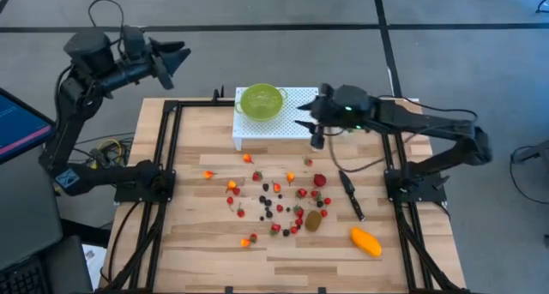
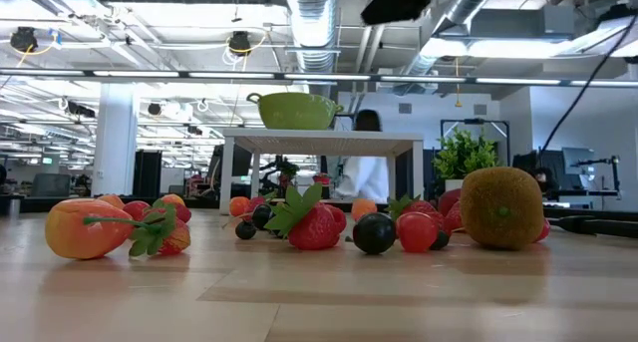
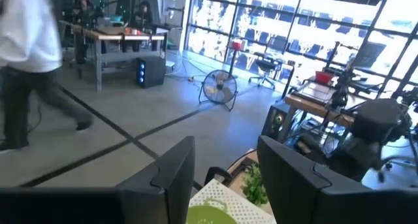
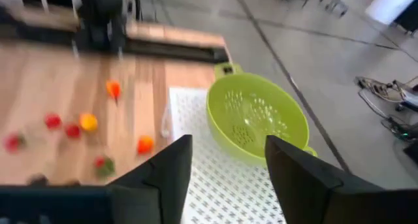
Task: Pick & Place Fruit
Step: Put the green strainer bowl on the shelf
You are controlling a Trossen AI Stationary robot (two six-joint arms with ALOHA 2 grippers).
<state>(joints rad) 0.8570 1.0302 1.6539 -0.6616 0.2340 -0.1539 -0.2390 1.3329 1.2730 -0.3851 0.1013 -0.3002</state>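
Observation:
Many small red, orange and dark fruit pieces (image 1: 279,200) lie scattered on the wooden table (image 1: 214,268), with a brown kiwi (image 1: 314,219) and an orange-yellow mango (image 1: 366,241) near the right. In the low view the kiwi (image 2: 501,207) and a strawberry (image 2: 314,225) rest on the tabletop. A green colander (image 1: 261,100) stands on a white perforated stand (image 1: 300,123). My right gripper (image 1: 305,114) hovers open above the stand's right end, beside the colander (image 4: 258,123). My left gripper (image 1: 176,58) is open, raised beyond the table's far left corner.
A slim black knife (image 1: 350,193) lies right of the fruit. Black frame rails (image 1: 167,148) run along both table sides. A small potted plant (image 2: 464,153) shows behind the fruit in the low view. A person (image 3: 29,61) walks in the room beyond.

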